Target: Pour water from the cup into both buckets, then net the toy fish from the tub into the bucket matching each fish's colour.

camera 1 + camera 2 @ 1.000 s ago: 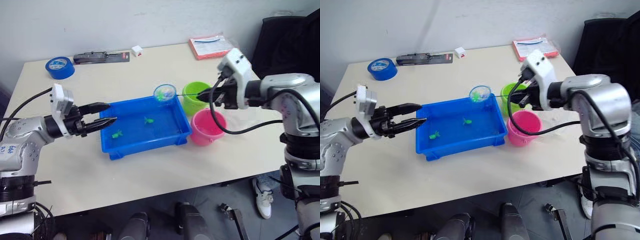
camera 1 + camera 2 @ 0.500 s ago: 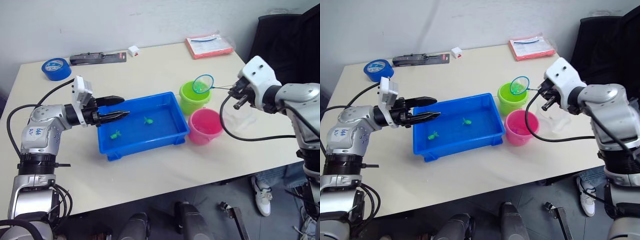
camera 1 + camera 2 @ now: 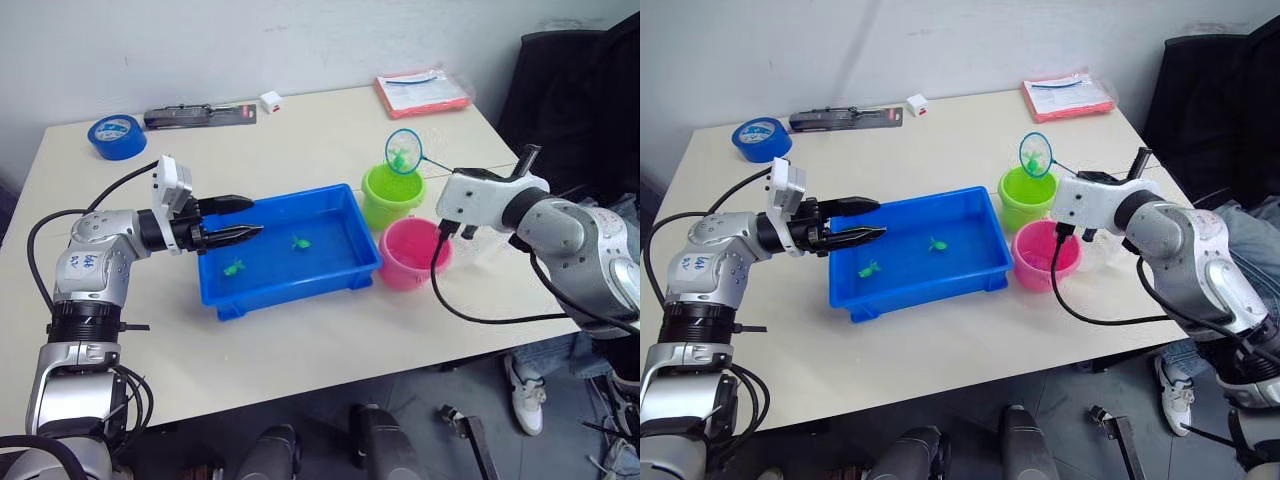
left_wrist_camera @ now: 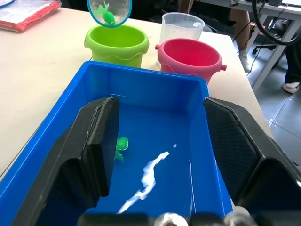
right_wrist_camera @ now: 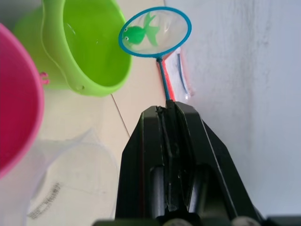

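Net (image 5: 155, 32) with a green fish (image 5: 139, 32) in its mesh hangs over the green bucket (image 3: 392, 195), right gripper (image 5: 168, 123) clamped on its thin handle. Light, floppy mesh; likely holds best low on the stick. Left gripper (image 4: 160, 141) is spread open over the tub (image 3: 345, 275).

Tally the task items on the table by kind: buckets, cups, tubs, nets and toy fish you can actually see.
Buckets: 2, lime green bucket and pink bucket
Cup: 1, clear cup
Tub: 1, blue tub
Net: 1, net
Toy fish: 3, all green; two fish in the tub, one fish in the net
Total: 8
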